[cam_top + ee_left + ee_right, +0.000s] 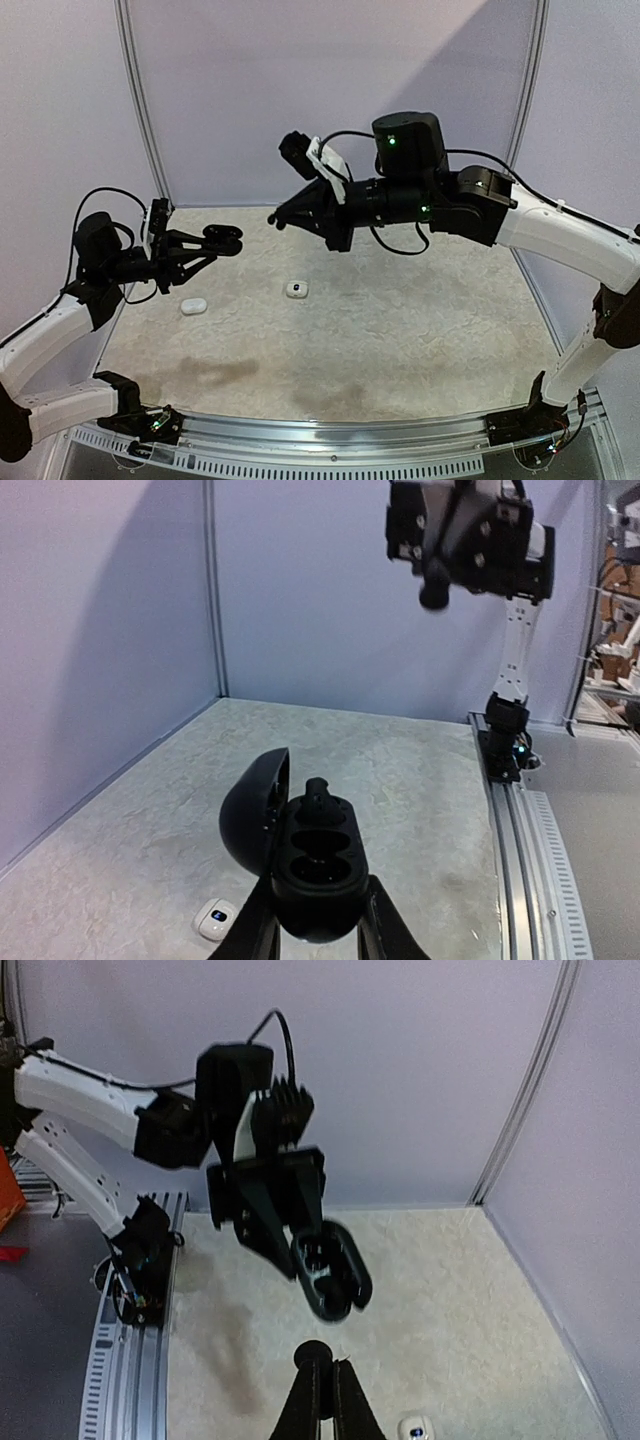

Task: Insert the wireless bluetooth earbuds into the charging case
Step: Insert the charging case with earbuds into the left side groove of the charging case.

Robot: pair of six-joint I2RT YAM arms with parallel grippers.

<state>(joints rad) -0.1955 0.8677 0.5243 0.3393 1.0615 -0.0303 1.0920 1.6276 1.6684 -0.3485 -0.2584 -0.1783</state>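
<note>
Aloft, case (330,1270) and earbud (313,1352) apart.

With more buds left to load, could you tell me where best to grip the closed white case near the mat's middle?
Probably pinch the closed white case across its narrower width, straight down from above: it lies low and by itself on the mat, with room on both sides. The right tool, shut on a black earbud, must empty first; the left tool holds the open charging case.

Open black charging case (318,870): one; black earbuds (316,790) (433,593): two; closed white cases (193,306) (296,289): two; robot arms (50,325) (560,235): two
</note>
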